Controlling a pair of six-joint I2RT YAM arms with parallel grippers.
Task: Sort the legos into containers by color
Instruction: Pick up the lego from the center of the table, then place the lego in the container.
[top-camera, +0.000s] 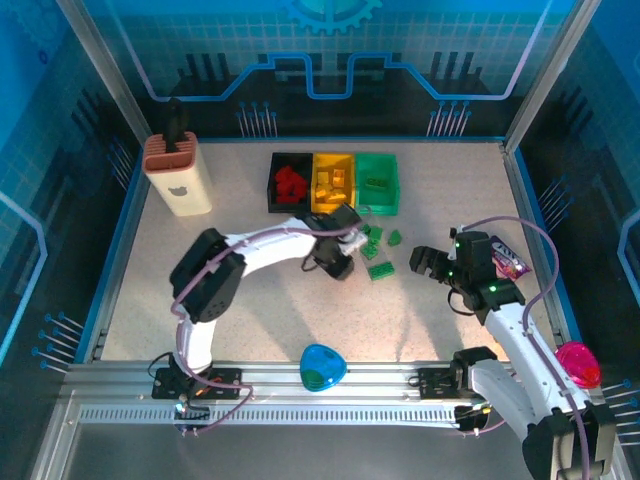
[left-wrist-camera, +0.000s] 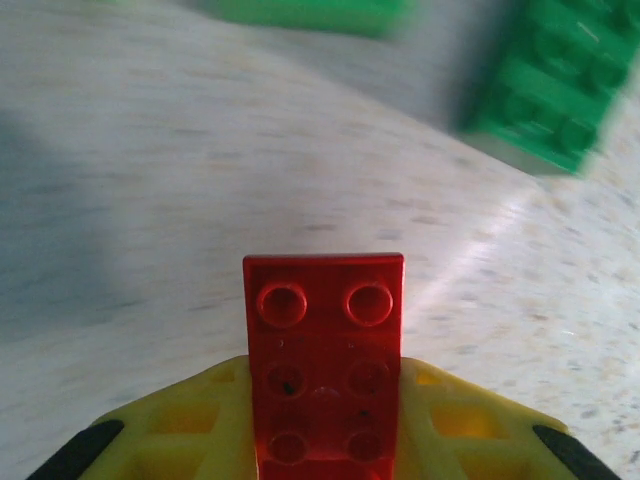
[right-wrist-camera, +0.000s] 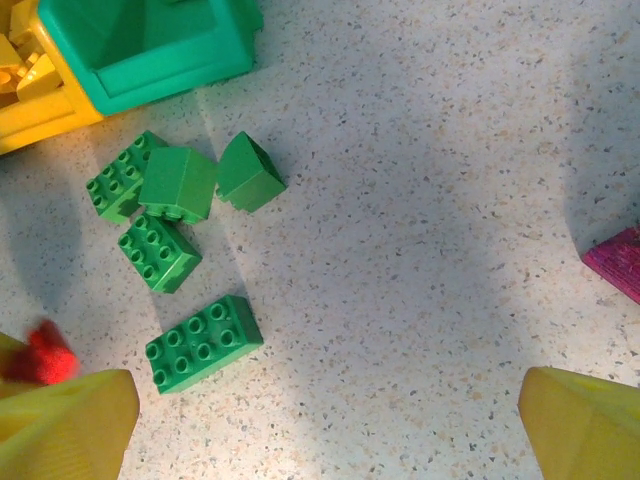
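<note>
Lego (left-wrist-camera: 323, 365) in left end effector (top-camera: 340, 262), arm (top-camera: 270, 245) extended

Left arm (top-camera: 265, 245) folded at the elbow and stretched rightward, left gripper (top-camera: 340, 264) tilted down, jaws clamped on a red lego (left-wrist-camera: 324, 360), right arm (top-camera: 520, 340) raised from its base, right gripper (top-camera: 428, 262) pointed leftward, jaws spread wide, yellow fingers (right-wrist-camera: 70, 425) seen well apart

Red brick (left-wrist-camera: 323, 365), green bricks (right-wrist-camera: 203, 342), yellow fingers (left-wrist-camera: 190, 425), speckled cream table (right-wrist-camera: 420, 200), teal-green bin (right-wrist-camera: 160, 85)

A pale speckled tabletop (top-camera: 260, 320) sits inside blue patterned enclosure walls (top-camera: 430, 40) with a metal rail (top-camera: 380, 400) in front.
</note>
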